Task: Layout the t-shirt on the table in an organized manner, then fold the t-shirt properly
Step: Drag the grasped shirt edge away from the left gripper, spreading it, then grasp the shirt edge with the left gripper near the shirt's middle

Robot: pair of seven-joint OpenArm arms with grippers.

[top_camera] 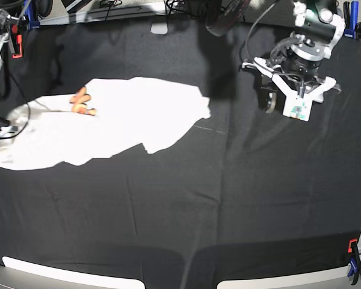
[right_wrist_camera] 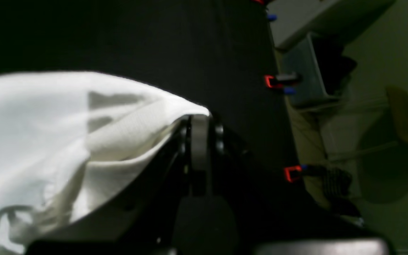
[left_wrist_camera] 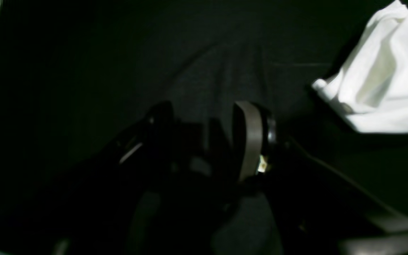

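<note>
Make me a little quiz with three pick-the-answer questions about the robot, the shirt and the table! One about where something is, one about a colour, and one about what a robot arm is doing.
1. Seen from the base camera, where does the t-shirt lie on the table?
A. on its left part
B. at its near right corner
C. hanging off the near edge

2. What colour is the cloth that covers the table?
A. green
B. black
C. red

3. What is the right gripper doing?
A. its jaws hang open over bare cloth
B. its jaws are shut on an edge of the t-shirt
C. it holds a clip

Answers:
1. A, the white cloth spreads over the left part in the base view.
2. B, the cover looks black in every view.
3. B, the right wrist view shows white fabric pinched at the closed jaws.
</note>
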